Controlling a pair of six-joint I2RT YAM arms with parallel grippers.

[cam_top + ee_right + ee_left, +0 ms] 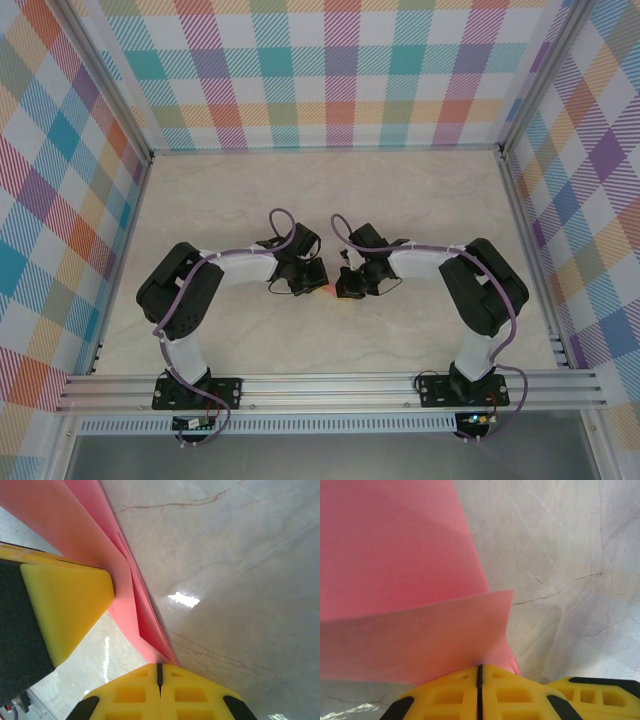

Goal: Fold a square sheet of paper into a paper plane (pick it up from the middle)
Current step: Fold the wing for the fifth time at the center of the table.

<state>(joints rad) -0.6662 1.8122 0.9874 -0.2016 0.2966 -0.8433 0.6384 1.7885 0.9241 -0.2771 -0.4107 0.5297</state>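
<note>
My left gripper [480, 676] is clamped shut on the pink sheet of paper [395, 570]. The sheet rises in layers from the jaw seam at bottom centre and fills the upper left of the left wrist frame. My right gripper [160, 672] is pinched shut on the same sheet, just beside the left one, over the marbled surface [240, 555]. Both holds look close to the edge. If I pull apart, I think the thin paper could tear, and a twist could slip it free and skew the crease.

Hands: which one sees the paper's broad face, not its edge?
The left hand: the pink paper spreads wide above its shut jaws. The right hand meets it edge-on, as thin stacked layers.
</note>
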